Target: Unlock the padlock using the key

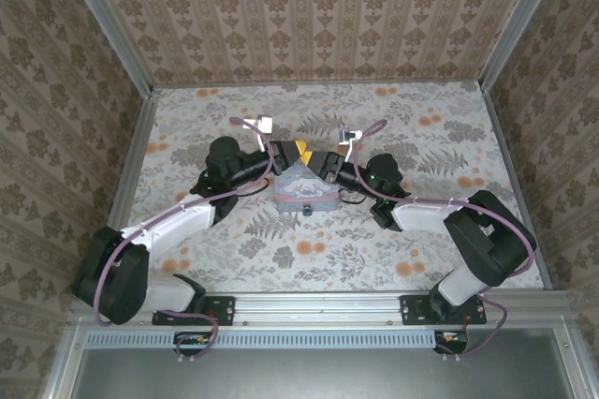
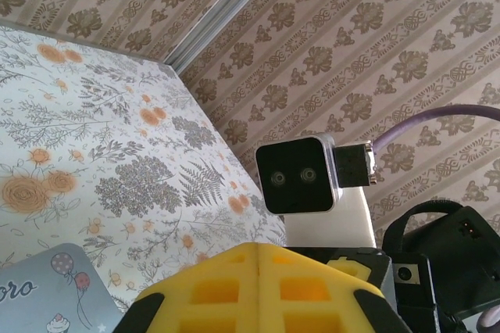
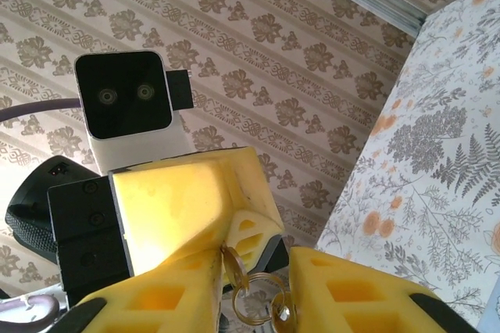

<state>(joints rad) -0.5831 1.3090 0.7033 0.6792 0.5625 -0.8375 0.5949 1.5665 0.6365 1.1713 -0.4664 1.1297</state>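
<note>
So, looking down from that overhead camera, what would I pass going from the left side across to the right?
Left arm → pastel cartoon tin → right arm.

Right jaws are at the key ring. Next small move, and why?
Probably close the right gripper on the key ring: its jaws stand apart with the ring and key hanging in the gap, seemingly from the shut left gripper. Take a firm hold before the left lets go.
</note>
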